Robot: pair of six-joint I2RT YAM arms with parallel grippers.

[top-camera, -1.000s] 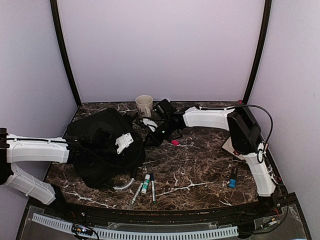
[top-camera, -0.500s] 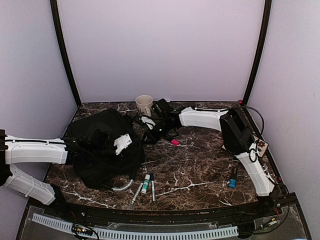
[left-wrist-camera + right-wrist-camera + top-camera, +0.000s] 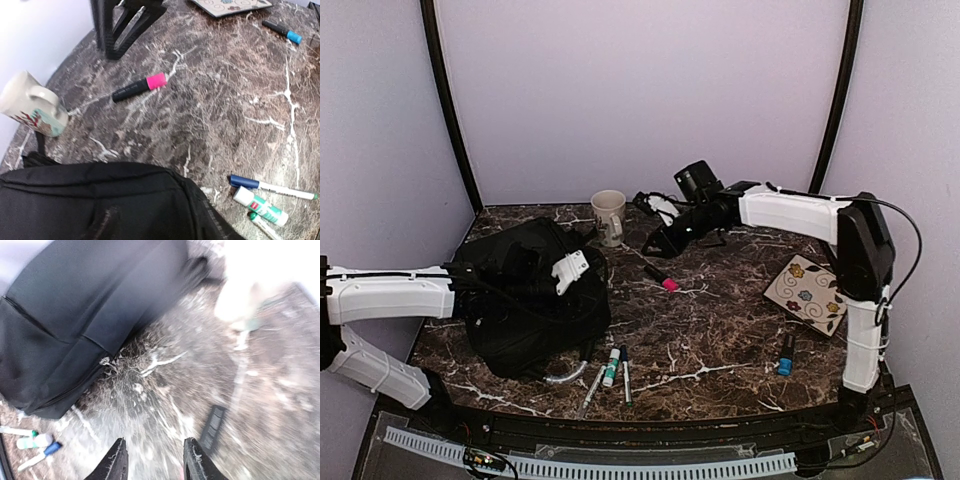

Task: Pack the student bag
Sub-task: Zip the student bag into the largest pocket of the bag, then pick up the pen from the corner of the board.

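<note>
The student bag (image 3: 525, 300) is a large black soft bag lying on the left half of the marble table, with a grey curved handle (image 3: 566, 373) at its near edge. My left gripper (image 3: 572, 272) hovers over the bag's right side; its fingers are out of the left wrist view, which shows the bag's fabric (image 3: 95, 200) below and the table with the other things beyond. My right gripper (image 3: 665, 240) hangs in the air beyond the bag, near the mug. It is open (image 3: 156, 460) with nothing between its fingers, above bare marble, and the bag (image 3: 85, 305) and its zipper pull (image 3: 105, 360) lie ahead of it.
A white mug (image 3: 608, 213) stands at the back. A pink-capped marker (image 3: 662, 279) lies mid-table, and several pens and a glue stick (image 3: 611, 368) lie by the bag's near corner. A blue-capped marker (image 3: 786, 355) and a flowered tile (image 3: 809, 292) are on the right.
My right gripper has opened, risen and drawn back to the right, away from the bag's edge, uncovering the flowered tile. The left gripper has shifted slightly over the bag.
</note>
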